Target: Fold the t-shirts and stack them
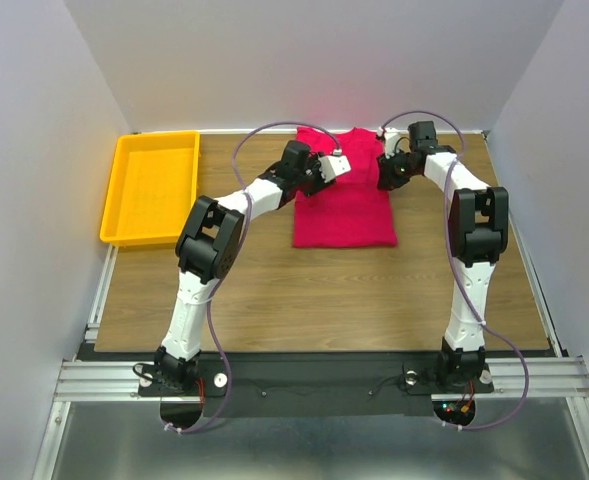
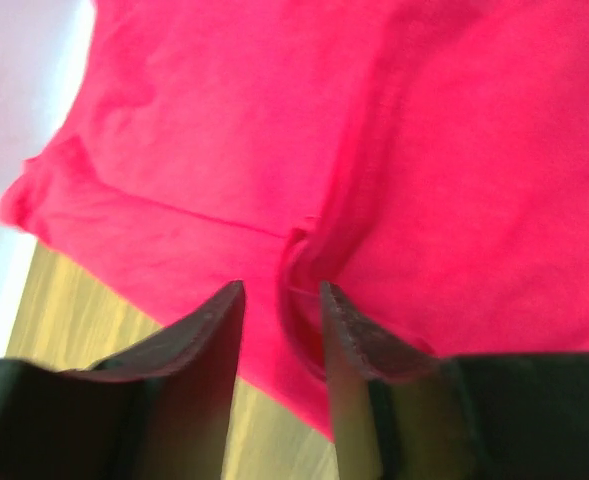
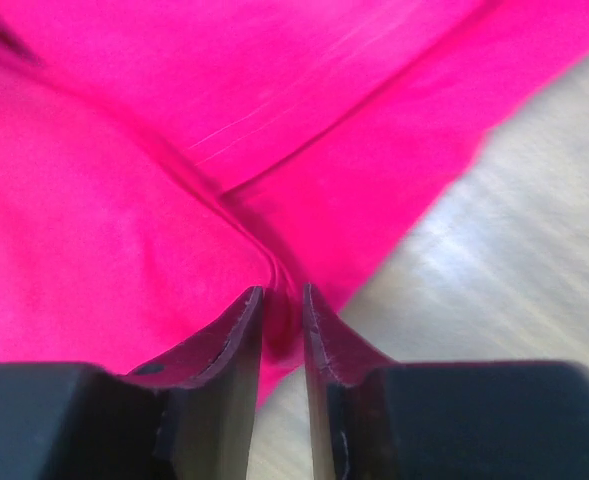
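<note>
The red t-shirt (image 1: 344,205) lies flat at the far middle of the wooden worktop (image 1: 324,300), its sides folded in so that it makes a narrow upright rectangle, collar end towards the back wall. A yellow tray (image 1: 149,190) sits well apart at the far left corner. Both arms reach to the shirt's far half, one on each side. The left gripper (image 2: 279,290) is low over the cloth near its edge, jaws parted by a moderate gap, with a raised crease of red cloth just by the right-hand finger. The right gripper (image 3: 282,292) has its jaws narrow, a fold of cloth in the slit between them; I cannot tell whether they pinch it.
</note>
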Controlling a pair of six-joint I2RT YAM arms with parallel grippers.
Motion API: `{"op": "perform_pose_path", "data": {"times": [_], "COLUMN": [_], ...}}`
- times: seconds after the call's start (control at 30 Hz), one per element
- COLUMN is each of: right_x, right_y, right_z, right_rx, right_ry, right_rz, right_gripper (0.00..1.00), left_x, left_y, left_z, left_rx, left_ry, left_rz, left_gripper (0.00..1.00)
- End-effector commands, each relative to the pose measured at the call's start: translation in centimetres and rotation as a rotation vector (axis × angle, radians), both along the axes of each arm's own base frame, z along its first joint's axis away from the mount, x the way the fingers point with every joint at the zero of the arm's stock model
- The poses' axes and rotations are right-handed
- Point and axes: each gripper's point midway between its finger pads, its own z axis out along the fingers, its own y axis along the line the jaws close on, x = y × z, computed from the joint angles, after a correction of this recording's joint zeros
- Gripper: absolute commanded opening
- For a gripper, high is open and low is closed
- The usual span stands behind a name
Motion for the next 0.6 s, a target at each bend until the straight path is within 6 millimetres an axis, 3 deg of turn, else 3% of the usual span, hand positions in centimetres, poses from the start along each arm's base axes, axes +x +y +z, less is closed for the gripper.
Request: {"op": "perform_pose_path", "data": {"times": [0.0, 0.13, 0.23, 0.3, 0.33, 0.4, 0.43, 0.5, 0.57], "right_x": [4.3, 5.2, 5.2, 4.9, 4.1, 2.6, 1.0, -1.1, -3.3], "right_y": [-1.7, -3.2, -3.9, -3.5, -2.4, -1.3, -0.4, 1.4, 2.4], "right_z": [4.4, 5.9, 6.7, 8.1, 8.2, 10.4, 9.4, 11.3, 10.4], "right_rx": [-0.003, -0.036, -0.05, -0.028, 0.008, 0.038, 0.061, 0.132, 0.181], "right_ry": [-0.161, -0.209, -0.231, -0.25, -0.237, -0.281, -0.252, -0.274, -0.226], "right_rz": [-0.187, -0.308, -0.345, -0.328, -0.278, -0.171, -0.108, 0.003, 0.051], "right_gripper": [0.33, 0.36, 0.36, 0.35, 0.35, 0.35, 0.35, 0.33, 0.26], "left_x": [3.7, 4.9, 5.1, 4.4, 3.3, 1.5, -0.4, -2.7, -5.5], "left_y": [0.1, 1.7, 3.4, 3.9, 3.5, 3.1, 2.4, 1.3, -0.1], "left_z": [9.4, 13.7, 15.5, 15.5, 16.5, 15.8, 15.8, 14.6, 12.6], "left_rx": [-0.129, -0.162, -0.168, -0.184, -0.211, -0.27, -0.281, -0.333, -0.357], "left_ry": [-0.196, -0.286, -0.316, -0.279, -0.249, -0.141, -0.064, 0.075, 0.228], "left_rz": [0.125, 0.239, 0.319, 0.322, 0.278, 0.269, 0.196, 0.157, 0.072], "left_gripper": [0.56, 0.58, 0.58, 0.58, 0.58, 0.58, 0.57, 0.56, 0.53]}}
